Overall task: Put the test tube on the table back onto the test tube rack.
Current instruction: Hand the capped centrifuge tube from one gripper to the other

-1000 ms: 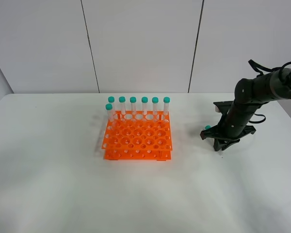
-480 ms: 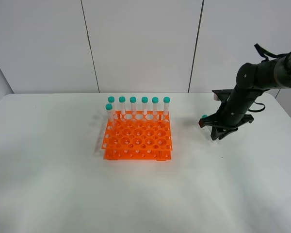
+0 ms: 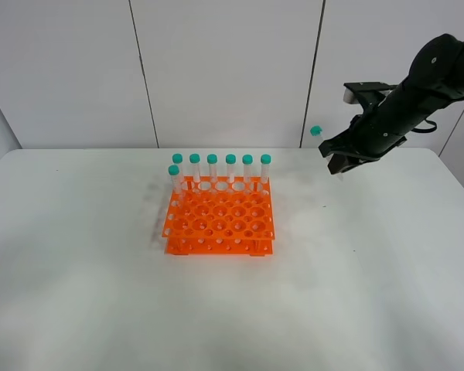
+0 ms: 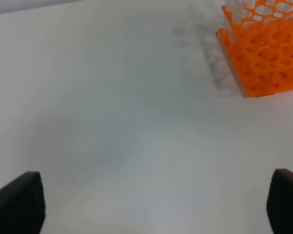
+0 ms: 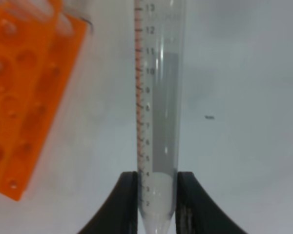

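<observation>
Teal-capped test tube (image 3: 318,136) clamped near its tip by right gripper (image 5: 156,197); aloft, tilted, well apart from test tube rack (image 3: 220,220), off table (image 3: 371,294) | left gripper (image 4: 151,204) spread, empty | I'd bring it upright, tip down; centre over a free hole; lower slowly before letting go

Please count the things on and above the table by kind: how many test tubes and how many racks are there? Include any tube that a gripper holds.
Tubes: 8 (7 stand in the rack; the held tube is in the right gripper)
Rack: 1
Total: 9
</observation>
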